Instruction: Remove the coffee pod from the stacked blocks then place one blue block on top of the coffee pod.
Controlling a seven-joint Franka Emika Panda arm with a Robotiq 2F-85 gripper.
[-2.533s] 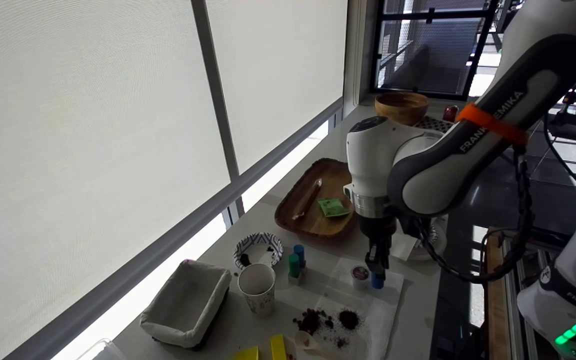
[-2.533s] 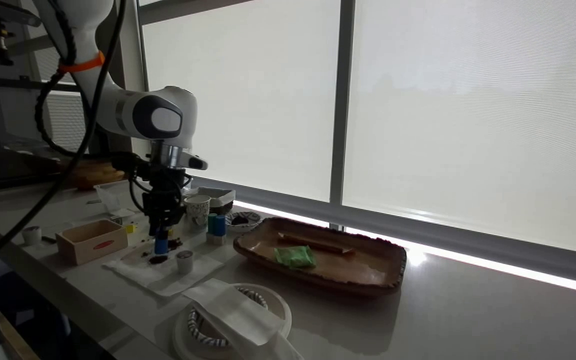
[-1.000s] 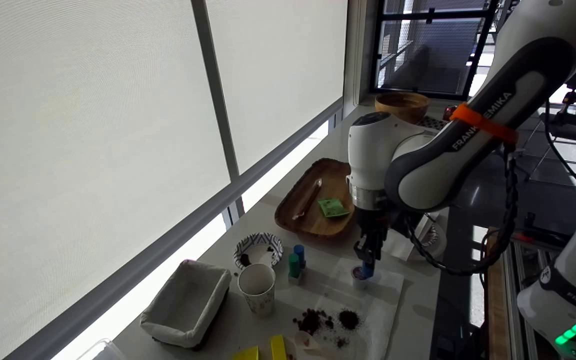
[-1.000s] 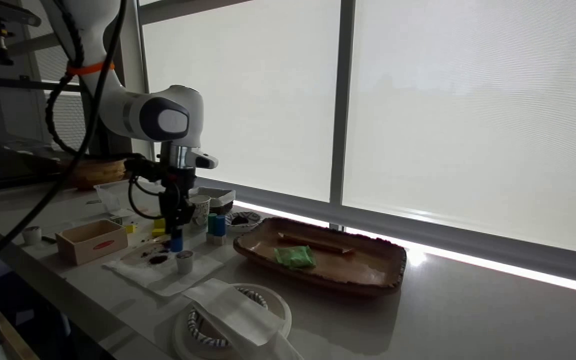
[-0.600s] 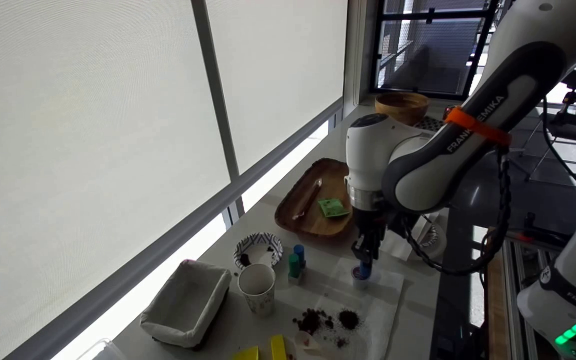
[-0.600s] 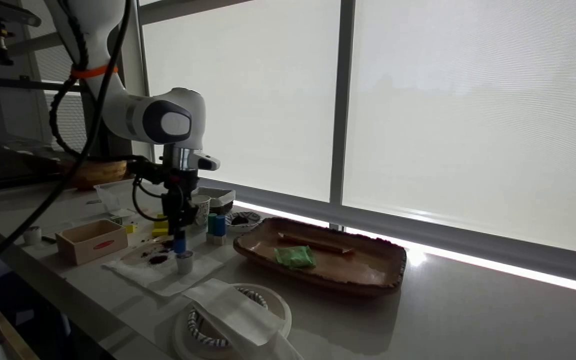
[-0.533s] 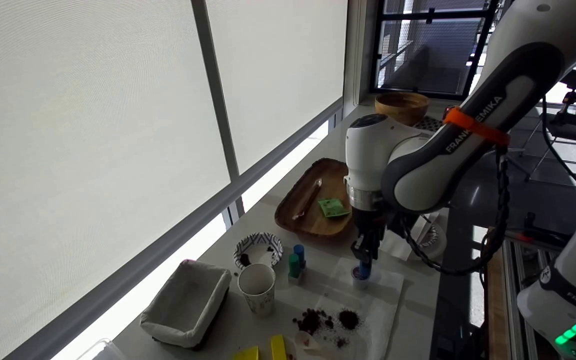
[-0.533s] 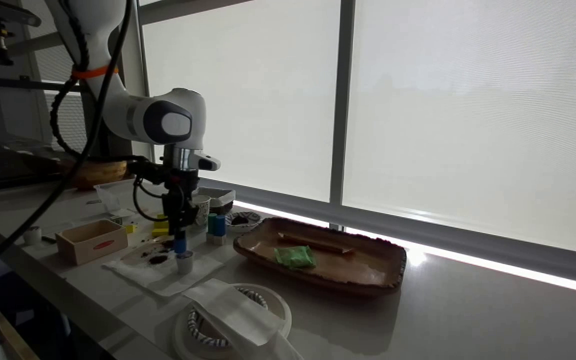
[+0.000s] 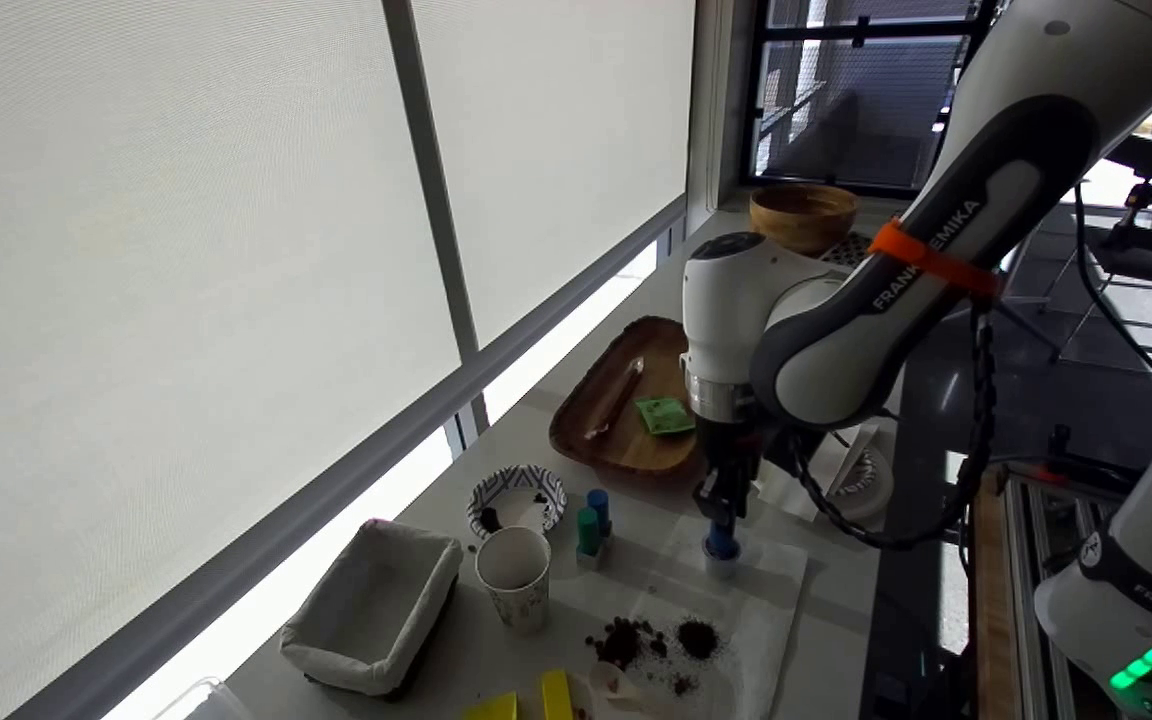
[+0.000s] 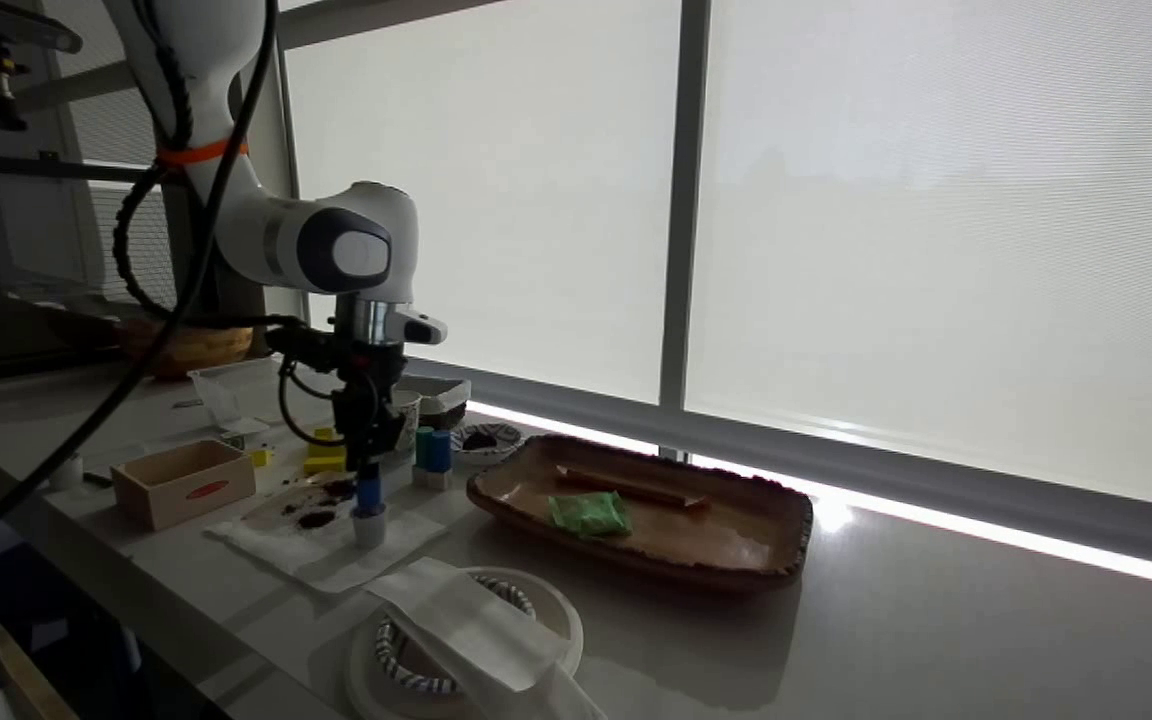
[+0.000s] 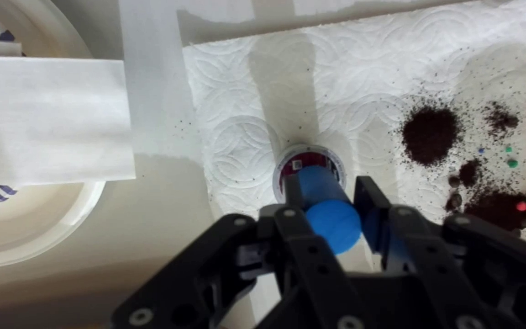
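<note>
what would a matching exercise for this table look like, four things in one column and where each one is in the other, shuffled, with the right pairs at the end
Things
1. coffee pod
2. green packet
3. blue block above the coffee pod
4. paper cup

Places
A. in the wooden tray
B. beside the patterned bowl
C. on the paper towel
D. between the gripper's fingers

Right pairs: 1-C, 2-A, 3-D, 4-B
</note>
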